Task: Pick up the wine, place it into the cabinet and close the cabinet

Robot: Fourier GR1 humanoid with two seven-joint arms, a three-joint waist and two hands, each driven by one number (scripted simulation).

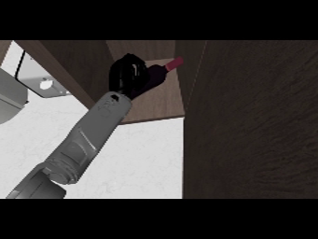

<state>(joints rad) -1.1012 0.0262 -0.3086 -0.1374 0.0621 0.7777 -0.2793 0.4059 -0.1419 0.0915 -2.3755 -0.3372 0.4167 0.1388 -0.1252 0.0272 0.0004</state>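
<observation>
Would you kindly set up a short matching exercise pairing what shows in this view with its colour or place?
Things:
1. wine bottle
2. hand
3. cabinet door
4. counter

Descriptions:
A. white surface below the shelf
B. dark wood, filling the view's right
C. black, curled round the bottle
D. red-capped, lying inside the cabinet

Pairs: 1-D, 2-C, 3-B, 4-A
</observation>
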